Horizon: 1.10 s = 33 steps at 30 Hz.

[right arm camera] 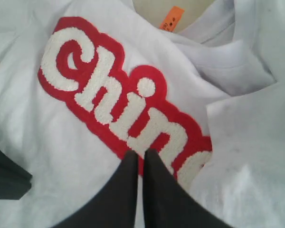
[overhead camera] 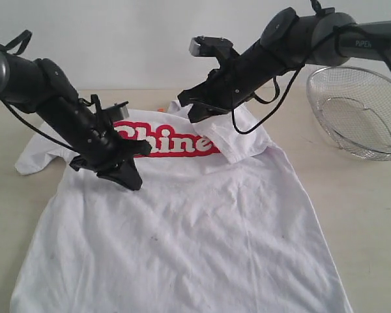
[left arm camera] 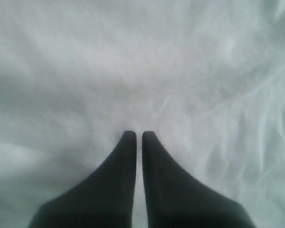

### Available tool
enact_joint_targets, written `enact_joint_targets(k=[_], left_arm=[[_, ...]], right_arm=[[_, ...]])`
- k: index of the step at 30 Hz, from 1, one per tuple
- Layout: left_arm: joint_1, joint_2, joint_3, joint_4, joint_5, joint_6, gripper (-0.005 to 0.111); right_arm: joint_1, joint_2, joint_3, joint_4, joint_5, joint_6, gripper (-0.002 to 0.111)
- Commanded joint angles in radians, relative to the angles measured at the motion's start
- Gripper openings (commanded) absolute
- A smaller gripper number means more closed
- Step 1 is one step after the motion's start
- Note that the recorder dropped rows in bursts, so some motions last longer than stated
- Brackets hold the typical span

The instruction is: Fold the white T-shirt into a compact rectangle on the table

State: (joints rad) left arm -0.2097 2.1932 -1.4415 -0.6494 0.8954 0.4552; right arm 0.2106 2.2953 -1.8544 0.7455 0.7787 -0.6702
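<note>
Nearest us: the hem of the white T-shirt (overhead camera: pixel 202 222), spread flat and front-up on the table (overhead camera: pixel 358 195). The lower body is open to its full width, with light wrinkles and no fold in it.

Mid-shirt: the left claw (overhead camera: pixel 127 176) hovers just over the chest on the left. The left wrist view shows its fingers pressed together, with plain white cloth beyond and nothing pinched between them.

Farther on: the red lettering band (overhead camera: pixel 176 145) runs across the chest. The right-hand sleeve (overhead camera: pixel 238 140) lies turned inward over the chest, covering the end of the lettering. The left-hand sleeve (overhead camera: pixel 39 156) lies out to the side on the table, not yet folded.

Above the band: the right claw (overhead camera: pixel 202 112) is closed. In its wrist view the tips meet over the lettering and we see no cloth between them.

Beyond: the collar, with an orange tag (right arm camera: pixel 171 18) inside it. Far right, well apart from the shirt, stands a wire-mesh basket (overhead camera: pixel 358 111).

Our judgement is that the task is at an early stage. One sleeve is in. The other sleeve, both side folds and the lengthwise folds remain before there is any compact rectangle.

Count:
- Shirt: one
- Sleeves: two (one folded, one out)
- Claws: two, both shut and empty
- Basket: one
- Tag: one
- Table: one
</note>
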Motion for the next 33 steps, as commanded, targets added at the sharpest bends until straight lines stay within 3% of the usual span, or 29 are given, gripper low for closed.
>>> enact_joint_targets(k=[1, 7, 11, 17, 22, 33], left_arm=[[0.034, -0.104, -0.045, -0.011, -0.142, -0.020, 0.005], [0.131, -0.046, -0.262, 0.040, -0.200, -0.034, 0.005], [0.189, 0.089, -0.424, 0.040, -0.156, -0.033, 0.005], [0.203, 0.292, -0.676, 0.118, -0.027, -0.017, 0.005], [0.197, 0.308, -0.704, 0.289, -0.017, -0.063, 0.005], [0.198, 0.327, -0.704, 0.220, 0.119, -0.043, 0.005]], right_arm=[[-0.003, -0.007, -0.001, -0.026, 0.076, 0.002, 0.000], [0.043, -0.007, 0.103, 0.010, 0.107, -0.019, 0.000], [0.103, -0.007, 0.169, 0.003, 0.081, -0.033, 0.000], [0.132, 0.010, 0.179, -0.038, 0.082, 0.019, 0.000], [0.136, 0.008, 0.179, -0.037, 0.085, 0.021, 0.000], [0.138, 0.008, 0.179, -0.033, 0.083, 0.024, 0.000]])
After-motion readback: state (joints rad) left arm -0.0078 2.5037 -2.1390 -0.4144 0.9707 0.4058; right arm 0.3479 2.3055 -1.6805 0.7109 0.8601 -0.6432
